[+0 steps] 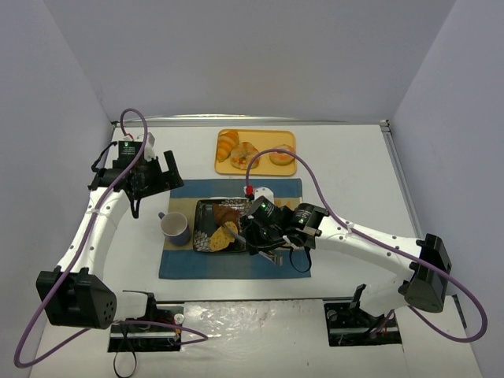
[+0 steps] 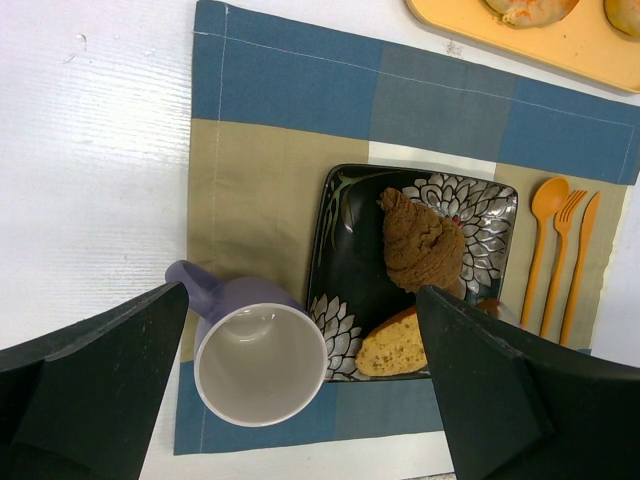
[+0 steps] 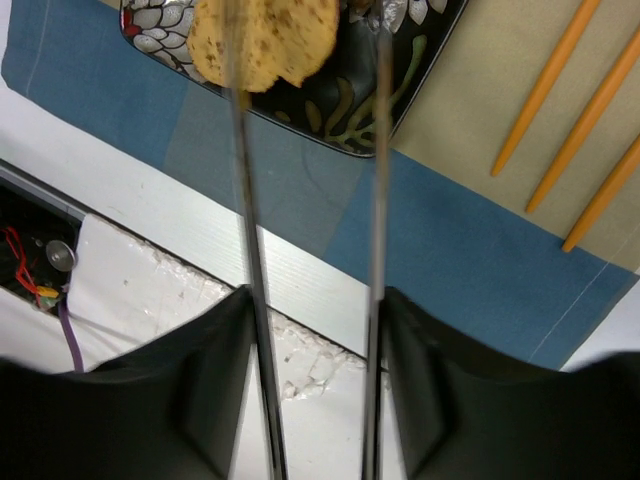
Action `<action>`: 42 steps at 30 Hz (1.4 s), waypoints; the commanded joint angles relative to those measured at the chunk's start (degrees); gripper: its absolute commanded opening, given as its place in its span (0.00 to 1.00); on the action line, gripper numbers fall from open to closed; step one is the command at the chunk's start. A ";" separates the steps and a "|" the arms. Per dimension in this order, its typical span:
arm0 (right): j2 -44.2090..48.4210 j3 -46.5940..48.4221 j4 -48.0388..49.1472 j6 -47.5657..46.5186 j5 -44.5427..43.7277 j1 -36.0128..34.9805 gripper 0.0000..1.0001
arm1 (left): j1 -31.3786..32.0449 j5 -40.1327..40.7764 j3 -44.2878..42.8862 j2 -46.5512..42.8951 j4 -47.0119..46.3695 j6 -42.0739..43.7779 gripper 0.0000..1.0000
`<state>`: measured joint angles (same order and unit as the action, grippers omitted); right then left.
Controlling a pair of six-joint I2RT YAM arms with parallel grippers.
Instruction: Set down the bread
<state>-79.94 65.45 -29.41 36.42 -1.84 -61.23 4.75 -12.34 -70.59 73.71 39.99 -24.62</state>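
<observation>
While my right gripper (image 3: 315, 300) half-squeezes one pair of tongs (image 3: 379, 150), tines apart, I count two breads (image 2: 422, 245) on the centre plate (image 2: 345, 250); left gripper (image 2: 300, 295) gapes wide, empty.

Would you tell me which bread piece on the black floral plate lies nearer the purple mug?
The flat yellow slice at the plate's corner; the dark brown twisted pastry sits farther from the purple mug.

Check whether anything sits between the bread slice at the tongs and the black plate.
Nothing visible does. The bread slice, at the tips of the tongs in the right end effector, already lies over a corner of the black plate. The brown pastry sits further in, and the orange cutlery lies off to the side.
</observation>
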 commanded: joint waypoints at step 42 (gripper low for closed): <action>-10.94 15.76 5.83 -7.41 -13.53 43.12 0.60 | -0.36 0.21 -3.50 -2.08 -1.41 0.98 0.97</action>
<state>-88.68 79.70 -28.56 30.25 -11.90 -20.04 4.75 -12.16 -70.70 73.71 40.36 -24.47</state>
